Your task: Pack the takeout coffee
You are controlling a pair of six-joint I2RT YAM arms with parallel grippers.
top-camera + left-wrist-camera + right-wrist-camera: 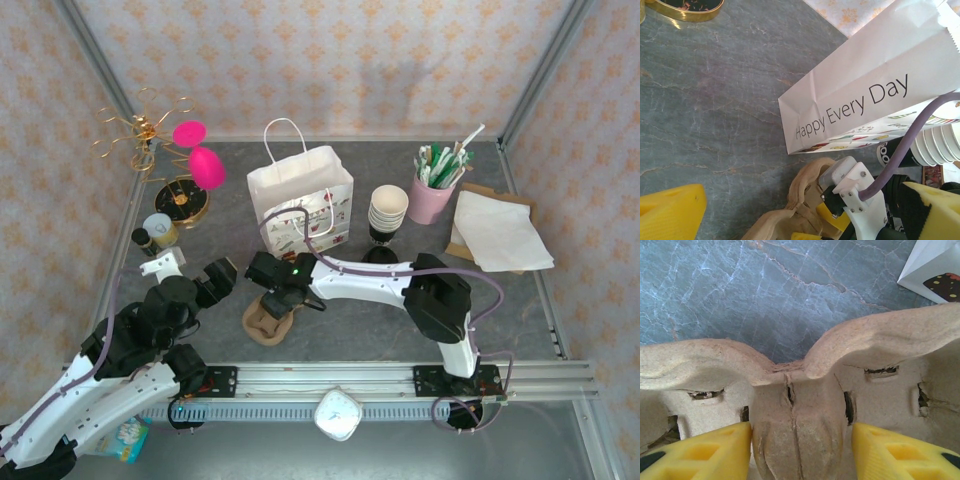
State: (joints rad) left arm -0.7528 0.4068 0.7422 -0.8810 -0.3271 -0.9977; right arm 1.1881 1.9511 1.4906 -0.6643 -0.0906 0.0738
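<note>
Pulp carrier (880, 340) looks light, stiff, tear-prone, so pinch the centre post: right gripper (801, 440) straddles it, clamp can't tell, while left gripper (805, 192) hangs wide, empty.

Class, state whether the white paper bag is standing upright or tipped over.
Upright: the white paper bag stands on its base, handle loop raised above it.
</note>
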